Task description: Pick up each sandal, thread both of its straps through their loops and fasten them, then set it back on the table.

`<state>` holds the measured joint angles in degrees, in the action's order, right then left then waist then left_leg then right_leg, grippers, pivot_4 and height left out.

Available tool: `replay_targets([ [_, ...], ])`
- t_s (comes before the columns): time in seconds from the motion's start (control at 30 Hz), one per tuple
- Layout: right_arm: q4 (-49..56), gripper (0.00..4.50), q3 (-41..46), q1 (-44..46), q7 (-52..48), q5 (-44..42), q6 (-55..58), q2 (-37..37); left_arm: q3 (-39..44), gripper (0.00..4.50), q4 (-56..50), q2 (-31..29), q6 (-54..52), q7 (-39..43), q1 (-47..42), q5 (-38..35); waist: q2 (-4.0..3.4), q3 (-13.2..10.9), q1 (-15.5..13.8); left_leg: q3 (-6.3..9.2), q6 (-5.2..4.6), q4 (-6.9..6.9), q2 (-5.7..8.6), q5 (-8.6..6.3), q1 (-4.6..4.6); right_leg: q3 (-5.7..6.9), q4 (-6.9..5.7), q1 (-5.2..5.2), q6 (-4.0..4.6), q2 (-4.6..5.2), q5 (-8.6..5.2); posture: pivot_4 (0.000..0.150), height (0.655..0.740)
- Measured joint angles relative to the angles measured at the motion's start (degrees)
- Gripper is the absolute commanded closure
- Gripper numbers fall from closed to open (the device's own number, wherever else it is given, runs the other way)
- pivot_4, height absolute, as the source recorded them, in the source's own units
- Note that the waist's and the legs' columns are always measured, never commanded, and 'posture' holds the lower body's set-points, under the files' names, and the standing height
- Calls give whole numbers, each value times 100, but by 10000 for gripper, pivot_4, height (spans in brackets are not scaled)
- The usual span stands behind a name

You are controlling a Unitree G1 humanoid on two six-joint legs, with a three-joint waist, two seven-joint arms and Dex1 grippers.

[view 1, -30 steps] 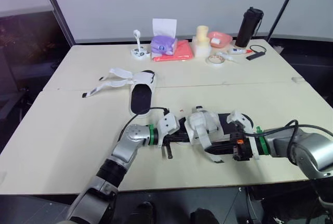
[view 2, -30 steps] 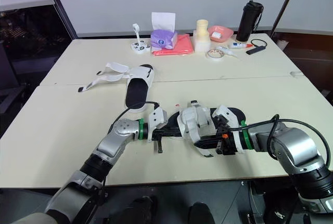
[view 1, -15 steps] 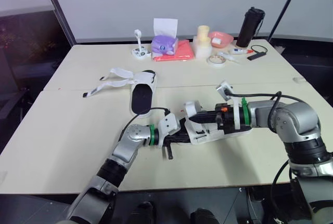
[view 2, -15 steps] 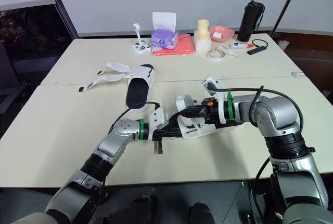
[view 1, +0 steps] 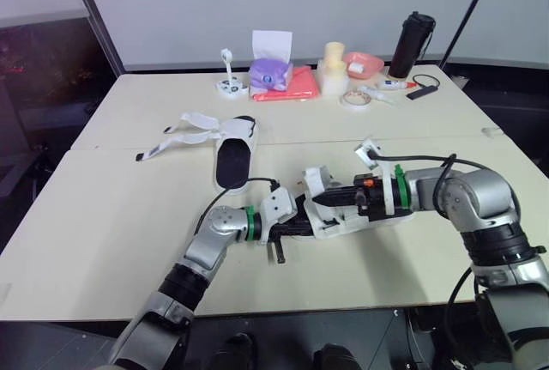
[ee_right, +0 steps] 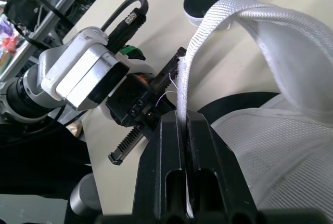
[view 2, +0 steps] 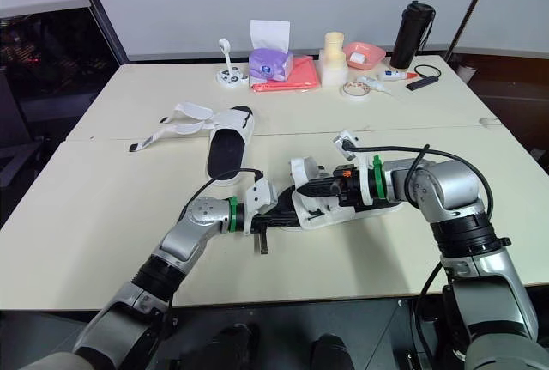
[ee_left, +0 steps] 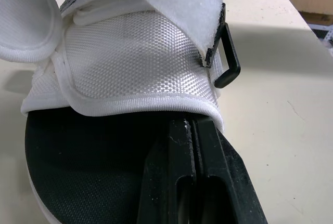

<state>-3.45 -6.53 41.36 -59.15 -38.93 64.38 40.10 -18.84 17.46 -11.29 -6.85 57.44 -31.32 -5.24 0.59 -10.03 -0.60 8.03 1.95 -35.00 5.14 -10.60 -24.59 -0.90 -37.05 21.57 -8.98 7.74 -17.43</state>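
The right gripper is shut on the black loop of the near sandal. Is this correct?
Not quite. The right gripper is shut on the white strap of the near sandal, not on a black loop. The right wrist view shows the strap pinched in it.

Lab or office, pale tables (view 1: pixel 129 215), partition wall (view 1: pixel 257 1)
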Motion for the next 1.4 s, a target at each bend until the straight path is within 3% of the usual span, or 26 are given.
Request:
replay_targets([
  [0.27, -23, 44121, -142, 1, -109, 248, -241, -19, -1, 45000, 2, 0, 3, -16, -1, 1, 0, 0, 4, -1, 0, 0, 0, 0, 1, 0, 0, 0, 0, 0, 0, 1500, 7400],
  [0.87, -399, 44121, -681, -76, -943, 1780, -2577, 176, -7, 45000, -1, 8, -3, -44, -1, 1, 0, 0, 1, -1, 1, 0, 1, 0, 1, 1, 0, -2, -1, -1, 0, 1500, 7400],
  [1.4, -385, 44121, -610, -118, -1191, 1945, -2754, 140, -8, 45000, -9, 5, -6, -53, -1, 1, -1, 0, 1, 0, 1, 1, 1, 0, 1, 0, 0, -1, -1, 0, 0, 1500, 7400],
])
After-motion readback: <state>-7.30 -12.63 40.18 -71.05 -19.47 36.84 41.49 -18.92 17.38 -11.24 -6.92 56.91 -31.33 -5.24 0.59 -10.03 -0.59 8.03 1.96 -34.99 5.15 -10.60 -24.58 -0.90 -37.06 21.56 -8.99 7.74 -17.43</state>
